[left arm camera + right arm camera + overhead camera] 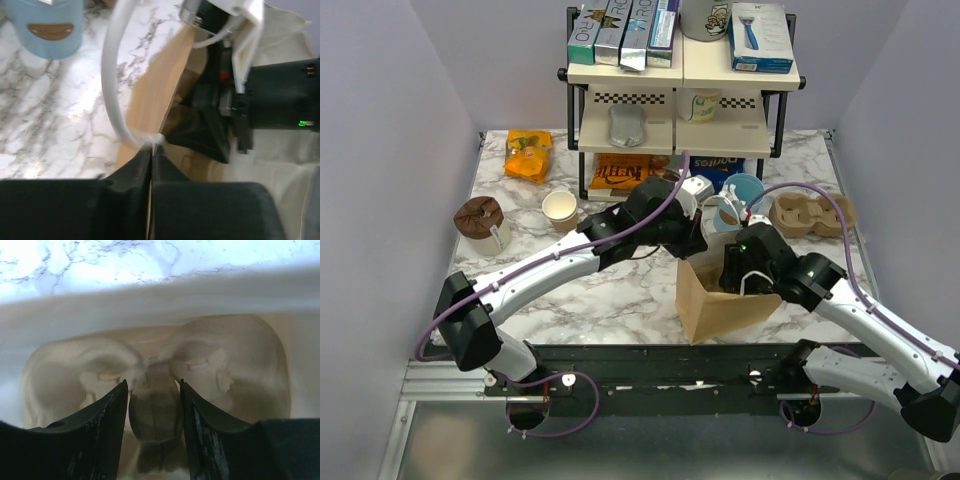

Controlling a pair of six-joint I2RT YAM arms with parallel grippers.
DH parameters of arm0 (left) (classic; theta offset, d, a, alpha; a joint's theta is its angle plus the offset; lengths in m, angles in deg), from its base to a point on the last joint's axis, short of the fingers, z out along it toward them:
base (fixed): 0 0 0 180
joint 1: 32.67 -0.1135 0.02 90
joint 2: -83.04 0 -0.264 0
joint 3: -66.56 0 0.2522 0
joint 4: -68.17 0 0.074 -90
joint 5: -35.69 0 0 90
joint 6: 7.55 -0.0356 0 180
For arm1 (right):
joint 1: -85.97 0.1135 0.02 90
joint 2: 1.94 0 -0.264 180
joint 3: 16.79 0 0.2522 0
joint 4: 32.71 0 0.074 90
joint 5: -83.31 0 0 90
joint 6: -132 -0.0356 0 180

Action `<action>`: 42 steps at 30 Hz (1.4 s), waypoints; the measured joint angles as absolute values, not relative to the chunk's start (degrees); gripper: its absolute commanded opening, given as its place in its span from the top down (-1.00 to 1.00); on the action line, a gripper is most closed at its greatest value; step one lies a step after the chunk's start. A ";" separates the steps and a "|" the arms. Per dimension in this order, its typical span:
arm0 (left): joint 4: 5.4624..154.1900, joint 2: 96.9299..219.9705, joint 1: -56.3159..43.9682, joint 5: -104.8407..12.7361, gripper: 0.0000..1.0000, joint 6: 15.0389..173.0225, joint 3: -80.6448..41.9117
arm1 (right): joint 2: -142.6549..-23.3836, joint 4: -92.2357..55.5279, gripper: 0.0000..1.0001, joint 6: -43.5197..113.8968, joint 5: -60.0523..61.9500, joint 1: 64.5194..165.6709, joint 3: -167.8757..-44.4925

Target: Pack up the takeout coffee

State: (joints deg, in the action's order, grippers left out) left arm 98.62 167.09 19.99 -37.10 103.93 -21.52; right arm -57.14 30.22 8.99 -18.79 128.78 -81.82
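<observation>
On the marble table (620,295), the open brown paper bag (710,310) stands in front of a shelf rack (680,100). The left gripper (151,147) pinches its rim, and the right gripper (152,382), fingers spread, blocks its mouth. Between those fingers sits a dim brownish shape (155,412); whether it is the takeout coffee, or gripped, I cannot tell.

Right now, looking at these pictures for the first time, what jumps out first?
A brown paper bag stands open near the table's front edge, right of centre. The left end effector pinches its rim while the right end effector reaches down inside it. Behind them a two-tier shelf crowded with boxes fills the back.
</observation>
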 measured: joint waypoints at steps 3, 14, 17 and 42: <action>100.54 168.45 20.23 -40.29 1.00 102.99 -23.93 | -56.40 30.04 -0.08 10.45 -17.19 128.78 -81.79; 104.45 164.52 20.56 -43.07 1.00 100.91 -24.65 | -59.04 25.26 -0.08 12.05 -19.03 130.06 -81.51; 104.41 163.62 20.56 -42.81 1.00 100.93 -23.40 | -60.24 22.44 -0.08 12.07 -19.75 130.70 -80.22; 101.11 162.02 19.90 -43.05 1.00 103.49 -19.36 | -56.11 12.69 -0.99 12.68 -18.96 132.43 -72.92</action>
State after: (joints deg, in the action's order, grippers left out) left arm 101.11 162.02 19.90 -43.05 103.49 -19.36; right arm -56.11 12.69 12.68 -18.96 132.43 -72.92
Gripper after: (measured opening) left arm 0.009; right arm 0.882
